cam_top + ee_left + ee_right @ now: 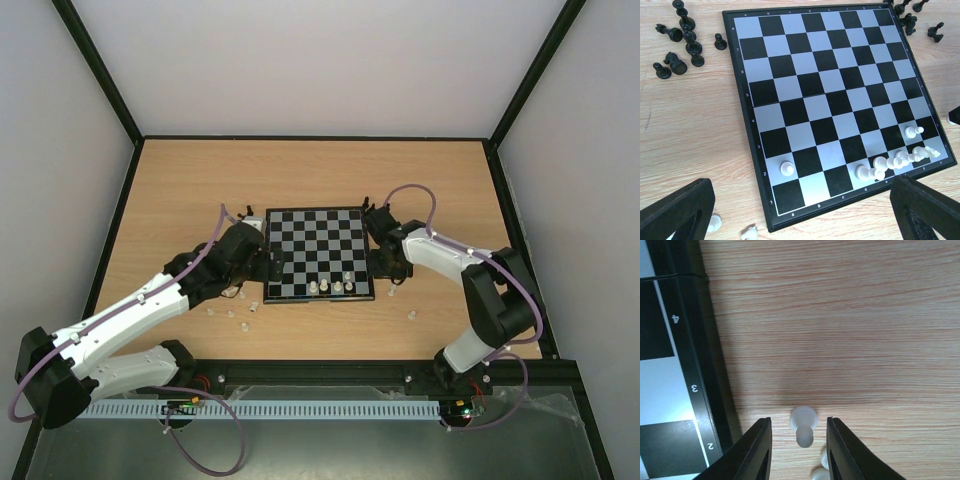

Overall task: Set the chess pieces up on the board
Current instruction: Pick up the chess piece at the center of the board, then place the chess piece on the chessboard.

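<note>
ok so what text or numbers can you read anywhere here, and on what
"4": black border of the board, right wrist view
"3": same border
"2": same border
Left wrist view: border digits "1" to "3" and "5" to "8" and letters "a" to "d", small but readable; other border marks too small to read surely
No other text

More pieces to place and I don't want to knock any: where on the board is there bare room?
The board is bare on ranks four to eight, and between the lone white pawn and the white cluster. Crowded: that cluster, and black pieces on the table off both rank-eight corners.
</note>
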`<state>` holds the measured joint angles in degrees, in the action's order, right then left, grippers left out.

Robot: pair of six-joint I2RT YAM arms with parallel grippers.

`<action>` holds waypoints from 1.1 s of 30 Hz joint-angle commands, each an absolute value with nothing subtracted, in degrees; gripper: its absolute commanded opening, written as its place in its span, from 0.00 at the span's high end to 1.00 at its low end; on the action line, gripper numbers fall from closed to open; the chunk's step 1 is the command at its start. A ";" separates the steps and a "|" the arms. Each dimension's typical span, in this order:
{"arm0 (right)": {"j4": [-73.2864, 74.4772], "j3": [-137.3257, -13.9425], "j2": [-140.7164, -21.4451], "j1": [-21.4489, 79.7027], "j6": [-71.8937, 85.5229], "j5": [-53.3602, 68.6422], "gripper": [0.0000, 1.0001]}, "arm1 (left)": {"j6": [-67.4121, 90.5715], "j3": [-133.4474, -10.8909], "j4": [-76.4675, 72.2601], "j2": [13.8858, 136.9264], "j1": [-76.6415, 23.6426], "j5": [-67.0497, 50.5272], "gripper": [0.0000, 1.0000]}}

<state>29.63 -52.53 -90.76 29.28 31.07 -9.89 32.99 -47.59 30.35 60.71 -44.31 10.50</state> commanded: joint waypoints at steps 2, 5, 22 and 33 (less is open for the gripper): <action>30.74 -52.01 -92.16 28.74 31.05 -10.55 0.73 | 32.44 -46.78 30.01 60.22 -43.94 10.33 0.01; 30.83 -51.95 -92.29 28.74 31.04 -10.78 0.80 | 32.37 -46.79 29.89 60.14 -43.91 10.28 0.01; 35.70 -58.26 -86.28 32.28 31.20 -11.29 0.94 | 32.55 -46.74 29.71 60.56 -43.77 10.45 0.01; 36.51 -61.78 -91.37 38.62 30.94 -10.05 0.94 | 32.69 -46.75 29.88 60.62 -43.76 10.68 0.01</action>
<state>32.73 -60.40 -89.06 37.32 31.05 -10.66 32.97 -47.51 30.33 60.71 -44.05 10.50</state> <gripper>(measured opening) 0.064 0.991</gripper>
